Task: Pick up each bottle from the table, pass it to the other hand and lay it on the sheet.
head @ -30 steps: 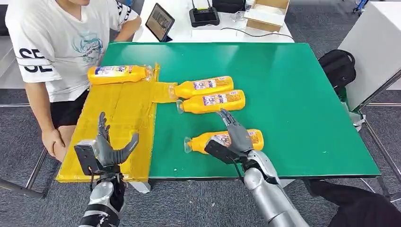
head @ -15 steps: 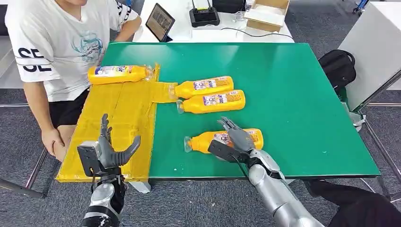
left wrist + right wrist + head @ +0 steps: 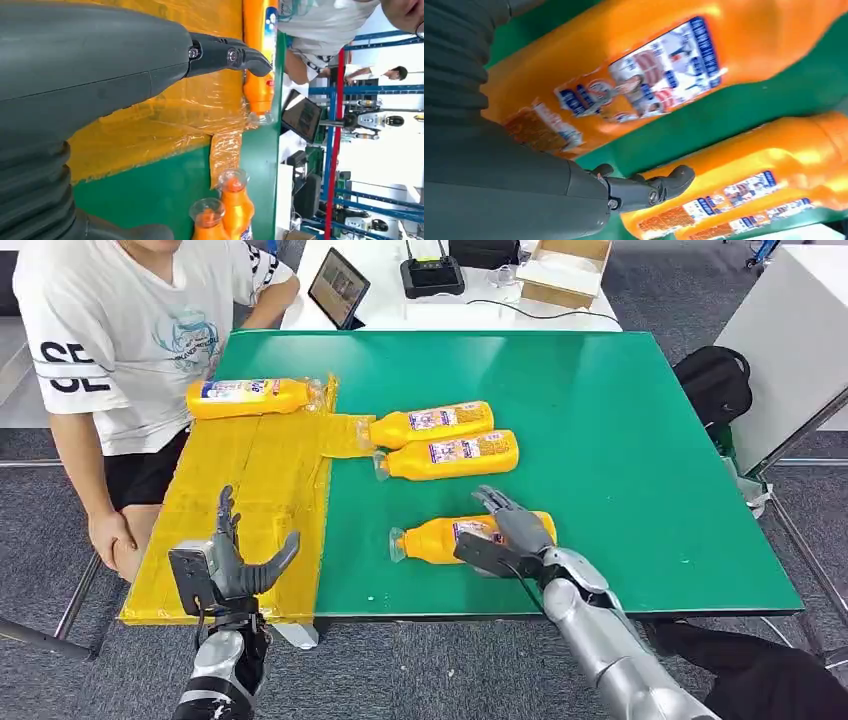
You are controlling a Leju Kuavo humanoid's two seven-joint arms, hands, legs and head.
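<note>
Progress looks like one orange bottle (image 3: 248, 397) laid on the yellow sheet (image 3: 250, 510); three remain on the green desk (image 3: 620, 440). Right hand (image 3: 510, 535) fingers spread over the nearest bottle (image 3: 440, 539), not yet gripping; left hand (image 3: 235, 565) waits, fingers apart.

Your left hand (image 3: 90, 100) hangs open over the yellow sheet (image 3: 165, 125), fingers (image 3: 227, 54) spread, holding nothing. Past the fingertips one bottle (image 3: 260, 60) lies on the sheet. Two more bottles (image 3: 225, 210) lie off to the thumb side on the green table (image 3: 150, 200), caps toward the sheet. A person (image 3: 320, 35) sits beyond the table.
</note>
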